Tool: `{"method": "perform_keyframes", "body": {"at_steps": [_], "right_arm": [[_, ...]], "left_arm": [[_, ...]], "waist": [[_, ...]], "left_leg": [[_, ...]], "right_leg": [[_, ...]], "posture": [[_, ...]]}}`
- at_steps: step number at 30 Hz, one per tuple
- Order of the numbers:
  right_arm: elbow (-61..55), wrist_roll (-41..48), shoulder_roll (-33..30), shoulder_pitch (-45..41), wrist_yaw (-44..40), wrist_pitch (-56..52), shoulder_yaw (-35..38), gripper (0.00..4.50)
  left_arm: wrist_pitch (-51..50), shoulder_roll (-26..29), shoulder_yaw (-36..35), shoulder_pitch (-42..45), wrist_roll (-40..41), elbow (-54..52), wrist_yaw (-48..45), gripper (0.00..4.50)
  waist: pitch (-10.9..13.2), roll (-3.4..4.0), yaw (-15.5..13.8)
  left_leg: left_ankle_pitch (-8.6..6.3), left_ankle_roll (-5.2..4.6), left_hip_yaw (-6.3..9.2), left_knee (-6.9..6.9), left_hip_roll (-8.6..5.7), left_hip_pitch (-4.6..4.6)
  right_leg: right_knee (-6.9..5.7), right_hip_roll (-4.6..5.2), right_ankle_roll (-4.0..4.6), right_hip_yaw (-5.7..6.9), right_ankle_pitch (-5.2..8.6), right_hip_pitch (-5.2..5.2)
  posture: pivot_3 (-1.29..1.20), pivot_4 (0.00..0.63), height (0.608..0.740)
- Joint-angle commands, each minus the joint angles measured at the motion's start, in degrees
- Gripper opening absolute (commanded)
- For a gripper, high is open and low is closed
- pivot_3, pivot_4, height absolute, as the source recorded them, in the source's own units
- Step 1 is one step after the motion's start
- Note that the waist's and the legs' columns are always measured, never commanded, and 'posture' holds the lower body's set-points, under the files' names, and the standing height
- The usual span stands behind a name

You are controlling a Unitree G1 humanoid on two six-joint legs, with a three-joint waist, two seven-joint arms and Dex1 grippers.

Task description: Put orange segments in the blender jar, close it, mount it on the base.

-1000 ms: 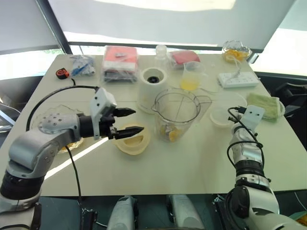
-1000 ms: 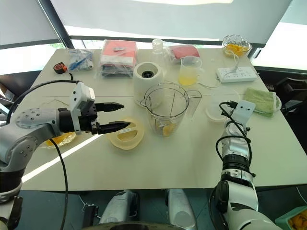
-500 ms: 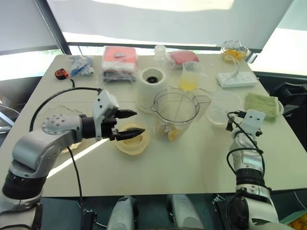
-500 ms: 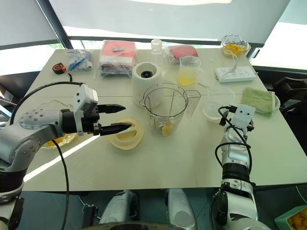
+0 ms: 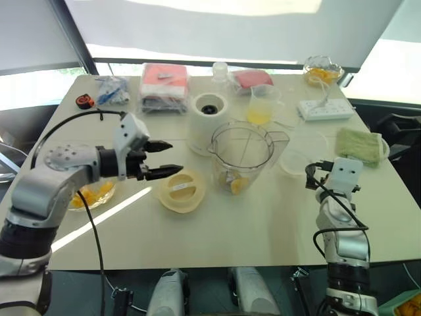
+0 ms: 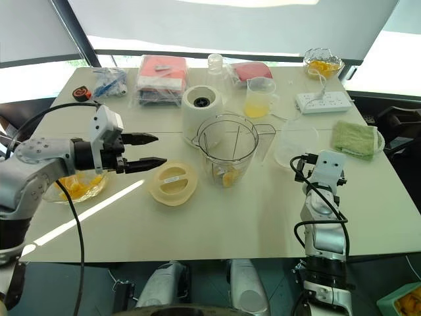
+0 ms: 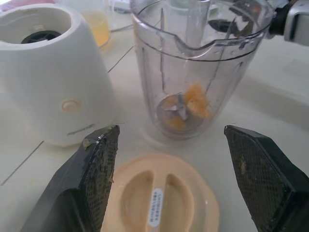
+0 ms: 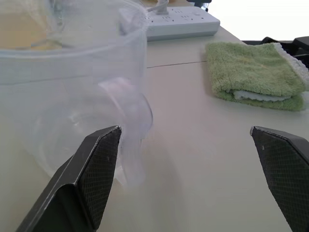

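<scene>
The clear blender jar [image 5: 242,157] stands uncovered mid-table with a few orange segments [image 7: 195,99] lying around its blades. Just behind it to the left is the white base [image 5: 209,117], its dark socket bare. A pale yellow lid [image 5: 179,191] lies flat in front of the base. My left gripper [image 5: 175,158] hovers open just left of the lid, pointing toward the jar, nothing between its fingers [image 7: 94,169]. My right gripper [image 8: 184,130] is open and empty, facing a clear round tub [image 8: 72,92] right of the jar.
A glass dish of orange pieces [image 5: 91,195] sits under my left forearm. A measuring cup of yellow juice [image 5: 262,105], a power strip [image 5: 325,108], a green cloth [image 5: 360,143], a small bowl [image 5: 323,68] and packets [image 5: 164,85] line the back and right.
My left gripper has drawn back off the lid toward the left. My right arm has pulled back toward the near table edge, away from the clear tub.
</scene>
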State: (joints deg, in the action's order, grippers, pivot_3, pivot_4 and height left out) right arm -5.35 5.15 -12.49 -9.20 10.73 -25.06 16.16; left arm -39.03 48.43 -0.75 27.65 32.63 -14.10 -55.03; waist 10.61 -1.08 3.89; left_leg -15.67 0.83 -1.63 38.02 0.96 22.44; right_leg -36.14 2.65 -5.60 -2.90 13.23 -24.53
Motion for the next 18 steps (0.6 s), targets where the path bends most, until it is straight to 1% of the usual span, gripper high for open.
{"method": "perform_keyframes", "body": {"at_steps": [1,10,14,18], "right_arm": [[-4.1,-0.2,-0.2,0.4,-0.6,-1.0,0.6,4.45],[-12.9,0.9,-1.4,5.4,-6.1,-6.7,-0.5,4.45],[-22.5,2.6,-4.3,10.4,-11.9,-11.3,-1.7,4.45],[-33.4,4.4,-9.8,17.9,-18.7,-16.1,-2.8,4.45]], "left_arm": [[3.2,0.7,1.2,1.9,-2.7,1.6,-2.5,3.60],[6.9,0.7,3.2,3.2,-7.2,6.6,-6.8,3.60],[13.0,1.3,7.5,3.5,-13.5,11.6,-10.0,3.60],[17.9,-1.1,11.0,5.5,-17.1,17.0,-12.6,3.60]], "waist": [[0.0,0.00,0.0],[0.0,0.00,-0.2],[0.0,0.00,-0.5],[0.0,-0.02,-1.5]], "left_leg": [[0.00,0.00,0.00,0.00,0.00,0.00],[0.00,0.00,0.01,-0.01,0.01,0.02],[0.00,0.00,0.02,-0.01,0.00,0.02],[0.00,0.00,0.01,0.00,0.01,0.04]], "right_leg": [[0.00,0.00,0.00,0.00,0.00,0.00],[0.00,0.01,-0.03,0.01,-0.01,-0.01],[0.00,0.01,-0.01,0.02,0.01,-0.01],[0.01,-0.01,0.00,0.04,0.02,-0.01]], "posture": [[0.00,0.150,0.740],[0.00,0.150,0.740],[0.00,0.150,0.740],[0.00,0.150,0.740]]}}
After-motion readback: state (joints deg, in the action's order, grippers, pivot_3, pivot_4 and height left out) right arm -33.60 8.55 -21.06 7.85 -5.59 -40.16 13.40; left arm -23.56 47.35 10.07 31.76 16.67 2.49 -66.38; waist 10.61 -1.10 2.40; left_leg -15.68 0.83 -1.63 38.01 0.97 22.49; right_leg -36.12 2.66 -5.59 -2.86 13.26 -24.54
